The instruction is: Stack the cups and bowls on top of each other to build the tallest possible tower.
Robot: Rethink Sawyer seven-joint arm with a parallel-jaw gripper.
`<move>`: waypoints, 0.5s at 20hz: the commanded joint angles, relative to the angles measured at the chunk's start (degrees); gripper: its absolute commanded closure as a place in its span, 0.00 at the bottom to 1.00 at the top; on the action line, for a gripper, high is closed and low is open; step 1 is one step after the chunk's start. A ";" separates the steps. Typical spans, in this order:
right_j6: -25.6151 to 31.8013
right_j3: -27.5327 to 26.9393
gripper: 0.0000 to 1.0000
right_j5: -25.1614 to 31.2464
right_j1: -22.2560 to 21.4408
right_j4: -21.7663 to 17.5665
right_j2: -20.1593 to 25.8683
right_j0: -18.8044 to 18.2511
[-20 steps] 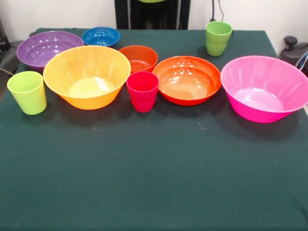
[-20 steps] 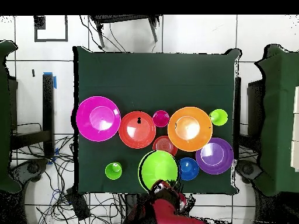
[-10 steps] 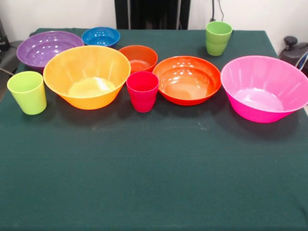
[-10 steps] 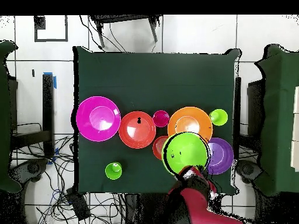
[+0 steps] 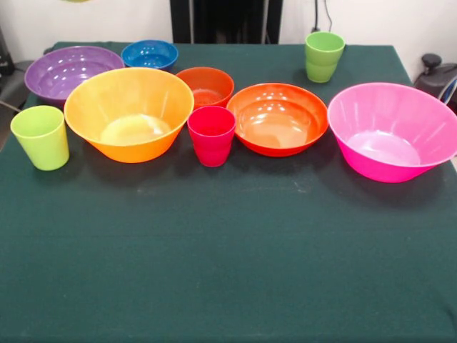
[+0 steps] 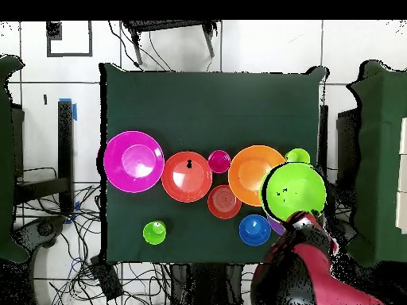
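Note:
In the overhead view my gripper (image 6: 299, 221) is shut on the rim of the lime green bowl (image 6: 296, 191) and holds it in the air over the purple bowl (image 5: 71, 70). That hides most of the purple bowl from above. In the front view only a lime sliver (image 5: 75, 1) shows at the top edge. On the cloth, each standing alone, are the pink bowl (image 5: 393, 131), medium orange bowl (image 5: 277, 118), yellow-orange bowl (image 5: 128, 113), small dark orange bowl (image 5: 205, 86), blue bowl (image 5: 149, 53), red-pink cup (image 5: 211, 134) and two green cups (image 5: 41, 137) (image 5: 324, 56).
The dark green table (image 5: 228, 271) has bare cloth along its whole side away from the robot. The red arm (image 6: 310, 270) comes in over the table edge at the robot's side. Cables lie on the floor (image 6: 79, 262) around the table.
The arm has swung the lime green bowl sideways, from above the blue and small dark orange bowls to above the purple bowl. Nothing on the table has moved.

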State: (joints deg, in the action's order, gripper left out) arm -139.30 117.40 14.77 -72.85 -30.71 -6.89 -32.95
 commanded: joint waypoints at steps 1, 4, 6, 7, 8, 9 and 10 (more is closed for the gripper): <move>0.79 -7.53 1.00 -1.56 10.40 -3.64 3.29 -0.63; 4.15 -11.94 1.00 1.81 12.10 -2.08 6.24 -2.79; 5.61 -14.60 1.00 2.91 13.94 -1.66 7.95 -3.83; 5.93 -15.53 1.00 3.19 14.73 -1.64 8.50 -4.08; 6.86 -17.07 1.00 3.37 16.29 -1.36 10.06 -4.99; 7.48 -18.24 1.00 3.81 17.15 -1.21 11.03 -5.40; 8.10 -19.40 1.00 4.25 18.02 -1.06 12.00 -5.80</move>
State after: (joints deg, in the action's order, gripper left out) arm -139.30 107.35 14.65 -63.43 -30.76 -4.18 -37.46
